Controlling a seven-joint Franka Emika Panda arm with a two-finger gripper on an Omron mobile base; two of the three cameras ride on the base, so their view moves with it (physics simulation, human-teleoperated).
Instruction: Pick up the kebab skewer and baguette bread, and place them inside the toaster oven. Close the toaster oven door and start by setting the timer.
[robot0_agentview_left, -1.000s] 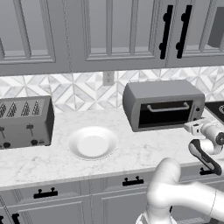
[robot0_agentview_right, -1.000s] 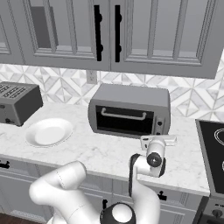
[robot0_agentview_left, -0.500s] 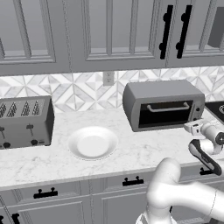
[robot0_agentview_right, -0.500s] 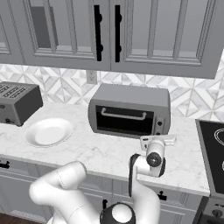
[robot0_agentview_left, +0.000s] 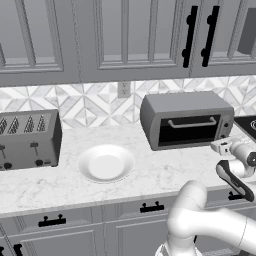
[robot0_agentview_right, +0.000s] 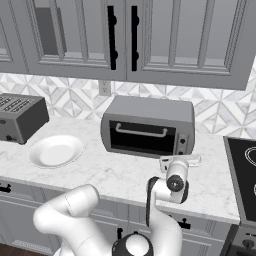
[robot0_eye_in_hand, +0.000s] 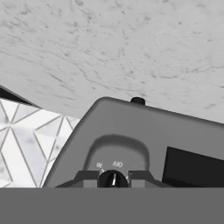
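Left base view: wide grey box toaster oven (robot0_agentview_left: 186, 119) on the marble counter, dark glass door (robot0_agentview_left: 189, 128) up. Right base view: gripper (robot0_agentview_right: 181, 160) at its right control strip. Hand view: fingers (robot0_eye_in_hand: 87, 177) pinching small black timer knob (robot0_eye_in_hand: 113, 179); a loose pinch could slip off when turned.

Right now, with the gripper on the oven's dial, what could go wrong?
1. The gripper pinches the small timer knob with its very tips, so a twist may slip off and leave the pointer at Off.
2. Pushing in while turning could shove the toaster oven back on the smooth counter.
3. The toaster oven door is shut and dark and the plate is bare. Whether the food is inside cannot be seen.
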